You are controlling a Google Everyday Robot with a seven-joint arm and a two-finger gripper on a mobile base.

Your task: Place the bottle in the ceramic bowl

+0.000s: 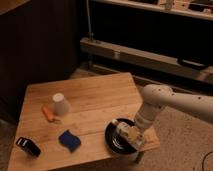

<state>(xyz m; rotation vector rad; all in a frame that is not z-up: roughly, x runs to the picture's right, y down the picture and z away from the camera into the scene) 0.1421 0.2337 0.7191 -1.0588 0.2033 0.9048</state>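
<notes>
- The gripper (pixel 131 136) is down low over the ceramic bowl (pixel 111 140), which sits near the front right corner of the wooden table (pixel 95 100).
- The bottle (pixel 126 131) is right there at the gripper, lying at a slant across the bowl's right side with one end reaching the bowl's back rim. It looks like it's inside the rim or just above it, can't say if it's touching the bottom.
- Honestly can't tell if the pincer is clamped on the bottle or has let go; it all blends together at that spot.
- Handling guess: small plastic bottle, so light and stiff, probably a bit slick and happy to roll. Grabbing it across the middle of the body seems safest.
- The bowl is glossy ceramic, so I'd set things down gently.
- Other stuff on the table: white paper cup (pixel 60 104), orange object (pixel 49 113), blue sponge (pixel 69 141), and a black thing (pixel 28 146) at the front left, all well apart from the bowl.
</notes>
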